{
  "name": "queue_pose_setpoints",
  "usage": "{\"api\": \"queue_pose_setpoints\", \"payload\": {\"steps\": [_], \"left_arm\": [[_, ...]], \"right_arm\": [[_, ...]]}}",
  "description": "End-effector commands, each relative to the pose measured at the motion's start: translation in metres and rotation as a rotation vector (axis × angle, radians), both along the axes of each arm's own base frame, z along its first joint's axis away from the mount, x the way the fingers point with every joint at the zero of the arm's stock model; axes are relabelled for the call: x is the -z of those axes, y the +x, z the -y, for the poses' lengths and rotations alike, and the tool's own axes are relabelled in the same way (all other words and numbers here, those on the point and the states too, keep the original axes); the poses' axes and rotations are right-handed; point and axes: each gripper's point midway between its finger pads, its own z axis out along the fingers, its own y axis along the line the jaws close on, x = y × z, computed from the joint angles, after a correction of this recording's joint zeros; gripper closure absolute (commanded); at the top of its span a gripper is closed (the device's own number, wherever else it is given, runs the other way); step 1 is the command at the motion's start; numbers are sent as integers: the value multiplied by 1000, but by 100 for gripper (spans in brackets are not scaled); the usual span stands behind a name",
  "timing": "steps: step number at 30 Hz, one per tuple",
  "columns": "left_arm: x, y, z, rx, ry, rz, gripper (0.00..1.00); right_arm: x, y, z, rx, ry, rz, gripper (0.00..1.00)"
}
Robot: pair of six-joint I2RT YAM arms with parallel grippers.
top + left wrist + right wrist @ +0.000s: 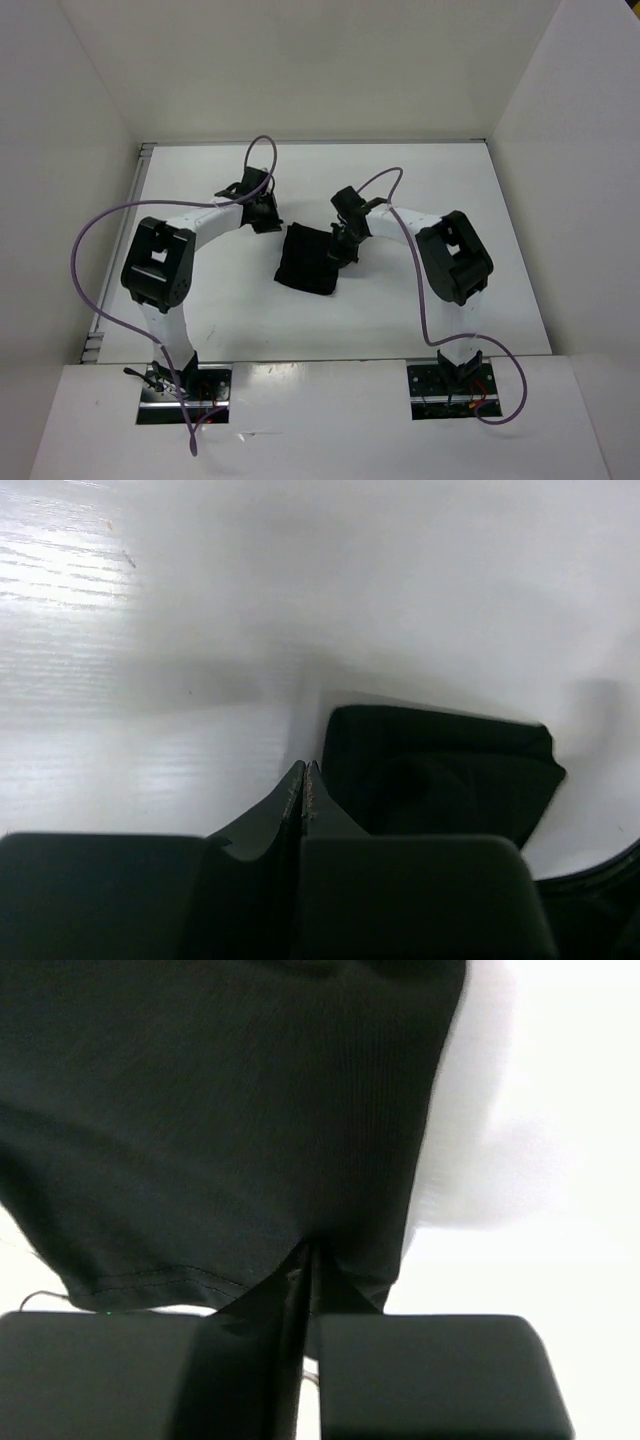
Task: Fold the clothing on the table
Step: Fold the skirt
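1. Matte white table (200,190) with white walls (300,70) on three sides and a metal rail (143,165) at its 10 o'clock corner.
2. Clothing (308,259) lies mid-table as a small black folded square.
3. Left gripper (266,218) sits just off the clothing's 11 o'clock corner, fingers pressed together and holding nothing.
4. Right gripper (343,250) pinches the clothing's 3 o'clock edge, fingers nearly together.
5. Bare table shows from the clothing toward 12, 9 and 6 o'clock.

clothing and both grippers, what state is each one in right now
clothing: folded into a small bundle, lying on the table
left gripper: shut, empty, just beside the clothing
right gripper: shut, pinching the clothing's edge
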Motion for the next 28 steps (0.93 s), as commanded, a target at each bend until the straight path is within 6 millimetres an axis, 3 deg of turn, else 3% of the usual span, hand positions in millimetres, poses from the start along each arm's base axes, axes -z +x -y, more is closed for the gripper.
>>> {"api": "queue_pose_setpoints", "payload": {"steps": [1,2,3,4,5,6,8,9,10,15,19,25,28], "left_arm": [[-67,-3,4,28,-70,147,99],[-105,-10,3,47,-96,229,83],[-118,-16,0,47,-106,259,71],[-139,-29,-4,55,-115,311,59],[-144,-37,-7,55,-116,315,48],[-145,-43,-15,35,-97,317,33],[-146,-62,-20,20,-103,287,22],[-137,-72,-20,24,-112,249,13],[-136,-82,-21,23,-126,227,5],[-134,-119,-16,51,-205,214,1],[-136,-129,-20,52,-213,234,1],[-120,-161,-21,76,-253,180,1],[-114,-173,-32,59,-231,186,1]], "right_arm": [[-47,24,6,24,-20,193,89],[-80,31,8,42,-2,274,83],[-94,29,12,49,-1,296,70],[-129,31,13,62,40,377,62],[-129,33,14,68,33,383,57],[-152,31,22,97,65,426,53],[-153,27,43,146,56,430,53],[-164,22,51,174,74,450,51],[-149,15,63,217,62,413,51],[-120,-32,88,300,64,353,51],[-99,-61,105,331,22,291,51],[-100,-87,119,394,44,281,50],[-99,-100,127,430,63,282,43]]}}
